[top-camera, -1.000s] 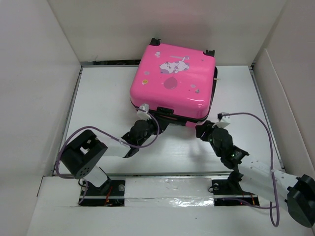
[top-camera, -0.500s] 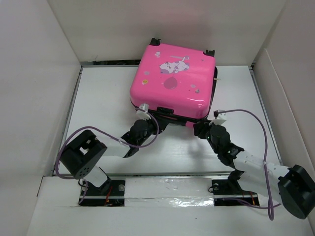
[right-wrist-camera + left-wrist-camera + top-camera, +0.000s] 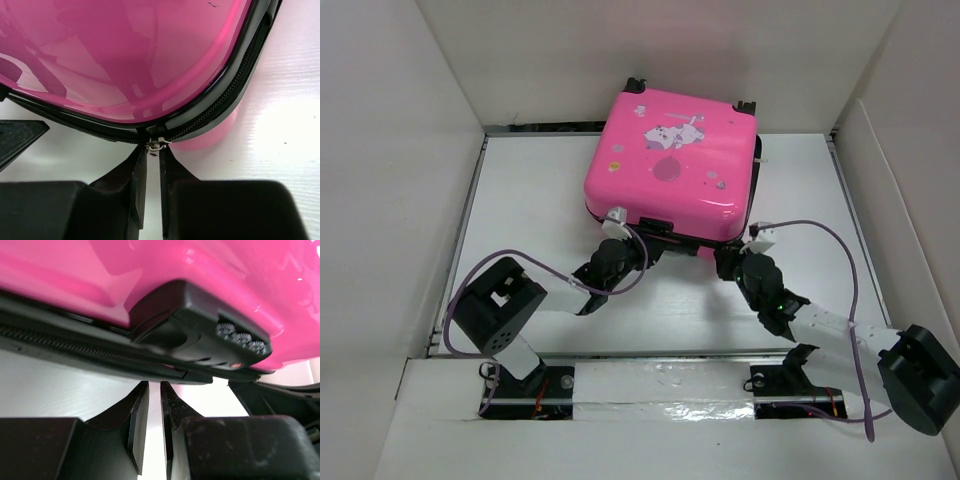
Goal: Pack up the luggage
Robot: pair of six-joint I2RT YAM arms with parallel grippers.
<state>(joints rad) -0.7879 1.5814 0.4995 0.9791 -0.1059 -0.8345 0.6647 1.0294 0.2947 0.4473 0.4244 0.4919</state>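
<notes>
Where luggage point(image 3: 670, 165) edge looms, left end effector point(image 3: 154, 386) closed empty, right end effector point(image 3: 153, 152) closed at zip point(image 3: 158, 143).

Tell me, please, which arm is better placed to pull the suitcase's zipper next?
Right. The right gripper has its narrow-set fingertips at the zipper pull on the luggage; the left gripper faces the lock block, with no pull in its view.

right gripper point(image 3: 153, 151): fingers are nearly together | zipper pull point(image 3: 158, 143): at its fingertips | luggage point(image 3: 125, 60): zipped, directly ahead
</notes>
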